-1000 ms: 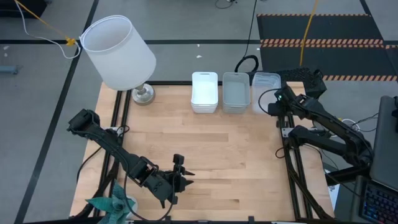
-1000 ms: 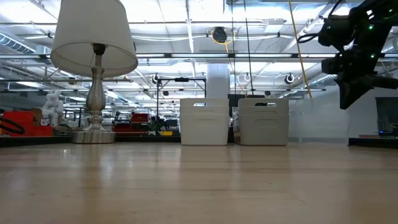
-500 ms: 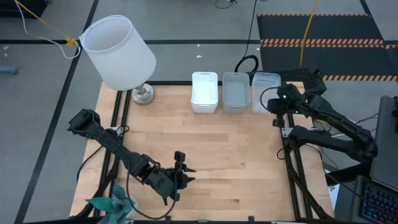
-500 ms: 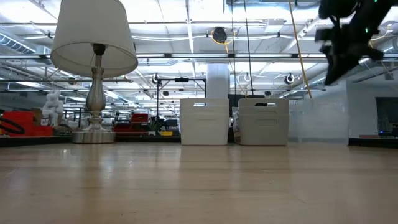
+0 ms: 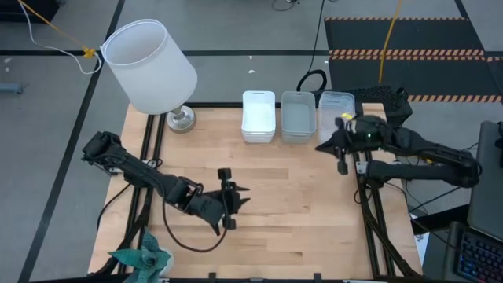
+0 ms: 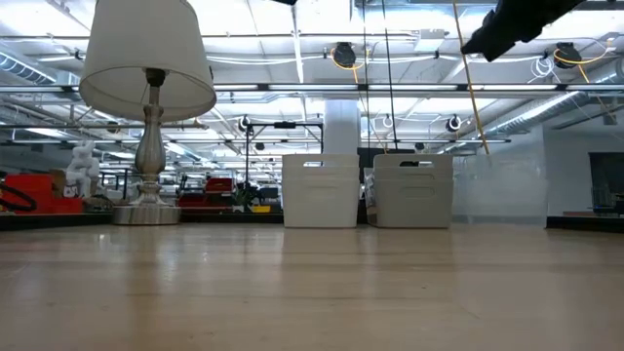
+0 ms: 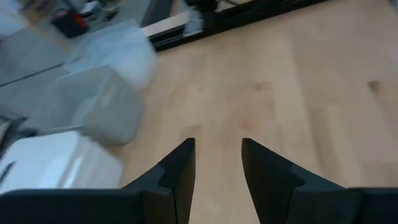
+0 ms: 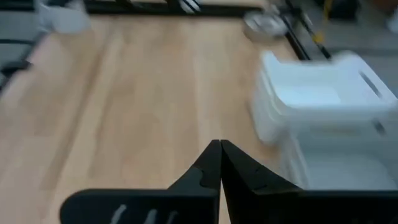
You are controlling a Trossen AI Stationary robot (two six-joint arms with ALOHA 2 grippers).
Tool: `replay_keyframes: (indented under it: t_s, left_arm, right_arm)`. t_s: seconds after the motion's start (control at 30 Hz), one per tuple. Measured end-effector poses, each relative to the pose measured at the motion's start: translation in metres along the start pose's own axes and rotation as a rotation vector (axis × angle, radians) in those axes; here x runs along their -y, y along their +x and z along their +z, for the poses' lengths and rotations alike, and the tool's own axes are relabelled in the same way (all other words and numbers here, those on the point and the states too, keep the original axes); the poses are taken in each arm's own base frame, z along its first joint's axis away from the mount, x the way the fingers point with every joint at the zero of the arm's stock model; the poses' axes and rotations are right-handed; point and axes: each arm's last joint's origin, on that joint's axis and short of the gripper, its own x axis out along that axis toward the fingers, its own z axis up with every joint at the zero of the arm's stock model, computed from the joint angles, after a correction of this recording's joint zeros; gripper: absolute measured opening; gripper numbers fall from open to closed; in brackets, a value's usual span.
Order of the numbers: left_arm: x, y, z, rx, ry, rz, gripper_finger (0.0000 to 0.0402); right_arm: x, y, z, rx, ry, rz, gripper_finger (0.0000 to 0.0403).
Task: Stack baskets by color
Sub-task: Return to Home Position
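Near clear stack (image 5: 336, 104), right hand (image 8: 219, 148) pulled away, closed.

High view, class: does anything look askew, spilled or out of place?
Nothing stands out. The white plastic bin stack, grey stack and clear stack stand squarely in a row at the wooden table's far edge; the white-shaded lamp is upright. Left gripper and right gripper hang empty.

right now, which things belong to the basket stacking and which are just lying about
Job: white basket stack, grey basket stack, clear basket stack, along the far edge; left arm mid-table, right arm beside the clear stack.
Lying about: lamp, teal leafy thing.
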Motion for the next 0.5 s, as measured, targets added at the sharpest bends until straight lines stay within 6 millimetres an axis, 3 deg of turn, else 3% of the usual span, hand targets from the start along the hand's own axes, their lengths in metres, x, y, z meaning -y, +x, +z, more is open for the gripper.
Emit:
replay_keyframes:
  t_s: [0.13, 0.3, 0.5]
  left_arm:
    - [-0.006, -0.001, -0.002, -0.015, -0.038, 0.112, 0.0131]
    - [-0.008, 0.003, -0.004, -0.01, -0.069, 0.131, 0.0131]
    - [-0.006, 0.013, -0.03, 0.009, -0.11, 0.14, 0.0131]
  right_arm:
    - [-0.013, 0.013, -0.005, 0.096, -0.046, 0.024, 0.0]
    - [-0.031, 0.034, -0.022, 0.143, -0.099, 0.049, 0.0]
    - [-0.056, 0.054, -0.049, 0.207, -0.139, 0.124, 0.0]
